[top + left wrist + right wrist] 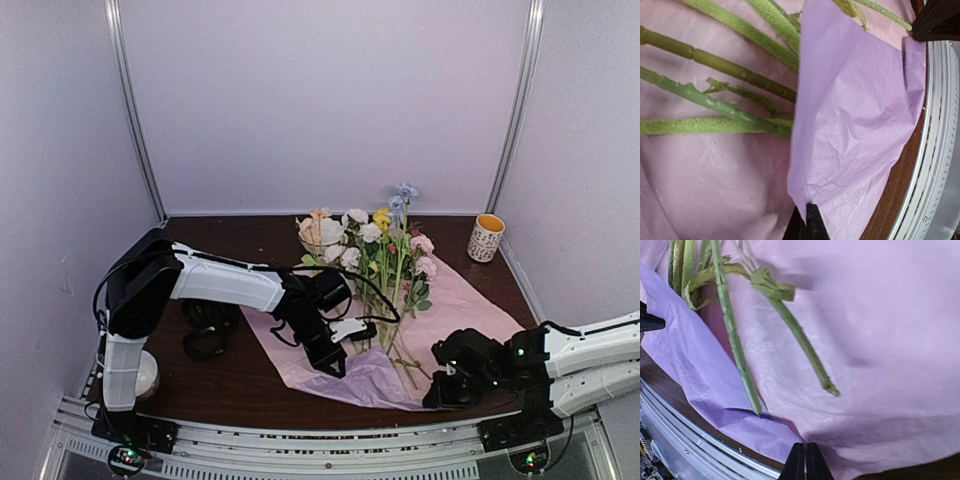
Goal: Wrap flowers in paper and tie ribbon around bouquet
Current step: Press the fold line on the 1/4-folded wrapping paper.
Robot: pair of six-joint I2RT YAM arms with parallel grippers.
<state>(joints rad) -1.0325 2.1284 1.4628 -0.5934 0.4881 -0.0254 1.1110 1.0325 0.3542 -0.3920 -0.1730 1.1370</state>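
Two grippers hold the near side of the paper (470, 300), one on each side of the flowers (375, 240). Top external view: the paper lies on the table (230, 385), centre to lower right of frame, pink face up. The flowers rest on it, long axis running from blooms at upper centre to stem ends at lower centre-right. The left gripper (333, 362) sits just left of the stems (392, 340) and is nearer to them. The right gripper (440, 392) sits to their right, at lower right. Left wrist view: the left gripper (807, 225), bottom centre, is closed on the edge of a lilac flap of the paper (855, 125). The stems (715, 60) run in from the left and pass under it. Right wrist view: the right gripper (805, 462), bottom centre, is pinched together on the paper (880, 340) edge. Stems (735, 350) lie up and left of it. The coming move likely carries the right side of the paper across the stems' long axis, toward the left gripper.
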